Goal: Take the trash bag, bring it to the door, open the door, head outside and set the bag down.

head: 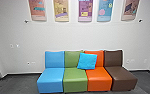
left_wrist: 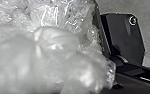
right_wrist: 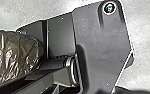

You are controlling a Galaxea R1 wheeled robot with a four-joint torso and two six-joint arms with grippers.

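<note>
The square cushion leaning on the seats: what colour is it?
The cushion is bright blue, seen best in the head view.

Four armless chairs (head: 50,81) stand side by side on the floor (head: 18,85), their backs toward the wall (head: 78,36). A throw pillow (head: 87,61) leans against the backrests of the second and third chairs from the left, across the line between them. Five posters (head: 85,10) hang in a row on the wall, above the chairs. Wall plates (head: 11,46) sit left of the chairs, and another wall plate (head: 145,60) to their right. A baseboard (head: 23,73) runs along the wall's foot.
</note>
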